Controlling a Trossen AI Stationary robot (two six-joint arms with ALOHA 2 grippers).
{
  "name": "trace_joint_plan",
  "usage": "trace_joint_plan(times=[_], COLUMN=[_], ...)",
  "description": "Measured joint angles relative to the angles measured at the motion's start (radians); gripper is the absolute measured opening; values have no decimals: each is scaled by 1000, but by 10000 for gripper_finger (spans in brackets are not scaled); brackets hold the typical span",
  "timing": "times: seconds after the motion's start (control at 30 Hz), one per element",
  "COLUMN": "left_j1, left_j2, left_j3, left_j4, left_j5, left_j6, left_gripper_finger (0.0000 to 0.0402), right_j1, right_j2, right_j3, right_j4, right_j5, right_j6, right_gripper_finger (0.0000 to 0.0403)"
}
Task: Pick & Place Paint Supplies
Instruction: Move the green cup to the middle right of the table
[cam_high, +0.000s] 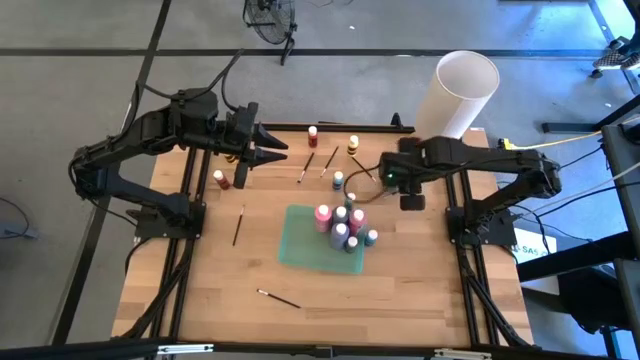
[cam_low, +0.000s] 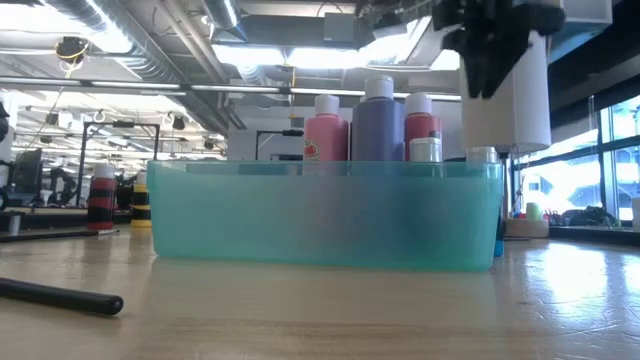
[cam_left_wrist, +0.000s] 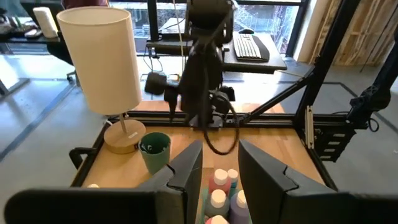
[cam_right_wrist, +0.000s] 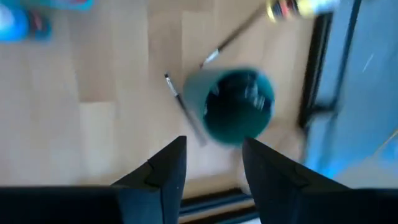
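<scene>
A green tray (cam_high: 300, 245) sits mid-table with several small paint bottles (cam_high: 342, 228) standing upright in its right part; pink, purple and red ones (cam_low: 378, 120) rise above its wall. Loose bottles stand on the table: red (cam_high: 313, 135), yellow (cam_high: 353, 145), red-and-white (cam_high: 220, 180), blue (cam_high: 338, 180). Thin brushes lie flat (cam_high: 238, 225), (cam_high: 278, 297), (cam_high: 306, 167). My right gripper (cam_right_wrist: 214, 162) hangs open and empty, pointing down above a teal cup (cam_right_wrist: 236, 106). My left gripper (cam_left_wrist: 221, 168) is held high at the far left, open and empty.
A large white cylinder (cam_high: 455, 90) stands on a round wooden base at the far right corner, close behind my right arm. The teal cup (cam_left_wrist: 154, 149) stands near it, with brushes (cam_right_wrist: 180, 106) lying beside it. The table's near half holds only one brush.
</scene>
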Motion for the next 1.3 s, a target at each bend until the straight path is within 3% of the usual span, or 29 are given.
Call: trace_joint_plan(times=[0.1,0.2,0.27,0.53,0.9,1.1,1.3], left_j1=[0,0,0,0,0,0,0], left_j2=[0,0,0,0,0,0,0], left_j3=[0,0,0,0,0,0,0], left_j4=[1,6,8,6,-56,-113,-171], left_j5=[0,0,0,0,0,0,0], left_j6=[30,59,79,91,90,73,73], left_gripper_finger=[98,98,98,98,98,98,98], right_j1=[-27,-52,-60,-91,-288,-299,-305], right_j2=[0,0,0,-21,-176,-251,-321], right_j3=[33,29,21,14,14,-8,-49], right_j4=[-76,-84,-84,-97,-103,-110,-110], right_j5=[-105,-259,-309,-264,-239,-151,-141], right_j6=[249,406,492,645,734,773,817], right_gripper_finger=[158,158,158,158,158,164,174])
